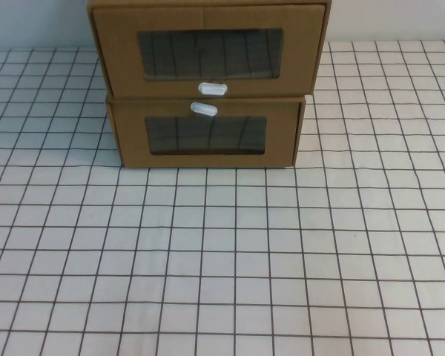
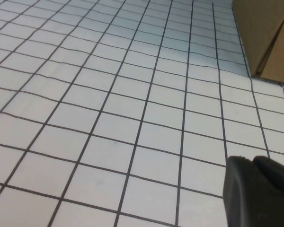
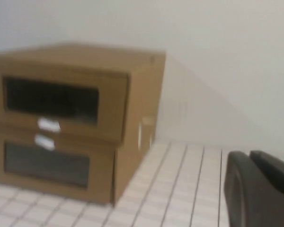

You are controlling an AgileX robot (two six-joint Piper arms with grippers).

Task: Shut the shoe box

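Observation:
Two brown cardboard drawer boxes stand stacked at the table's far middle. The upper one is the shoe box (image 1: pixel 208 48), with a clear window and a white oval tab (image 1: pixel 212 89) below it. Its front sticks out past the box beneath. It also shows in the right wrist view (image 3: pixel 61 94). Neither gripper shows in the high view. My left gripper (image 2: pixel 253 160) is shut and empty, low over the table, well short of the stack. My right gripper (image 3: pixel 248 153) is shut and empty, off to the stack's right side and apart from it.
The lower box (image 1: pixel 206 137) has its white handle (image 1: pixel 204 109) above its window. A corner of the stack shows in the left wrist view (image 2: pixel 270 38). The white gridded tablecloth (image 1: pixel 222 252) spreads in front. A pale wall stands behind the boxes.

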